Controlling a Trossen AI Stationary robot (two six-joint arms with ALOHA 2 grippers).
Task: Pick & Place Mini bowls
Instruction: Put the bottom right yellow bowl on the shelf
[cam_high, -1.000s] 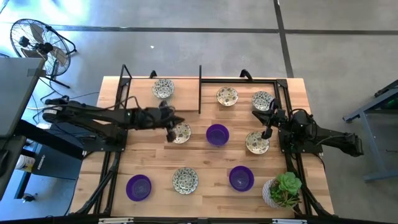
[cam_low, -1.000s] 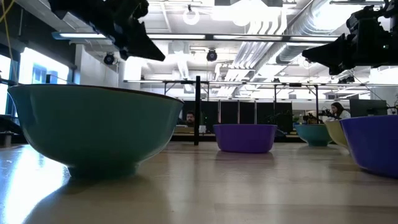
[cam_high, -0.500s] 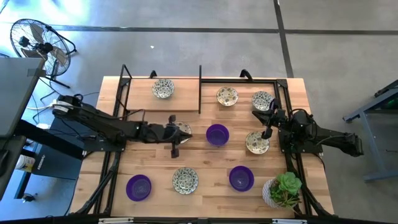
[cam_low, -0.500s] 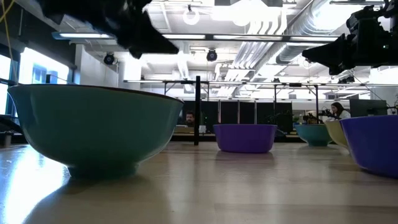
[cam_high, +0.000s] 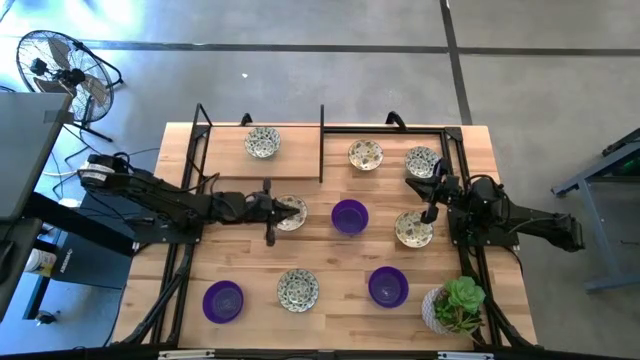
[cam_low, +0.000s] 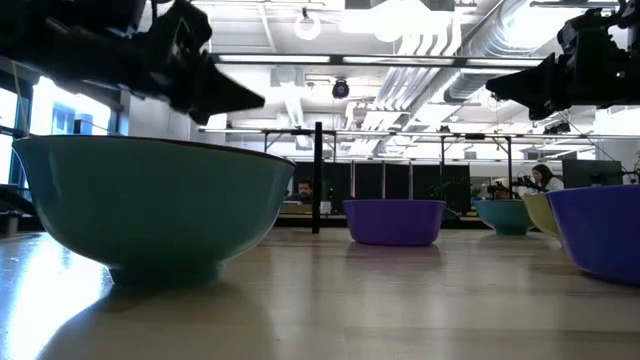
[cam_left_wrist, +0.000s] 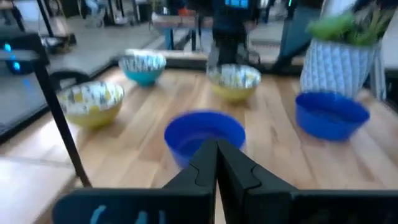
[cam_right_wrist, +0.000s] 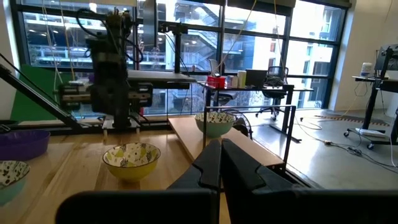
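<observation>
My left claw (cam_high: 268, 212) is clenched with nothing between its fingers, stretched out over the middle of the pale wooden slatted table (cam_high: 240, 270). My right claw (cam_high: 433, 205) is clenched and empty too, parked by the table's right edge between two patterned bowls.

What the next move turns on is the small cream-white speckled bowl (cam_high: 291, 212) lying just below my left fingertips. Looking down from above with twelve o'clock at the table's far edge, it sits at three o'clock from the claw, on the line my forearm already follows. In the overhead picture the claw looks to be reaching in over its rim, but well above it; they do not touch. Farther along the same three o'clock line sits the glossy solid purple round bowl (cam_high: 349, 215), which my left wrist camera shows dead ahead past my closed fingertips (cam_left_wrist: 214, 163).

A round bowl has no long axis to line up with, so I judge that only the rim matters: I would have to part the fingers and straddle its near wall.

The left arm is plainly nearer this bowl. The right claw's closest bowl is another cream speckled bowl (cam_high: 412, 229) at about twelve o'clock from it.
</observation>
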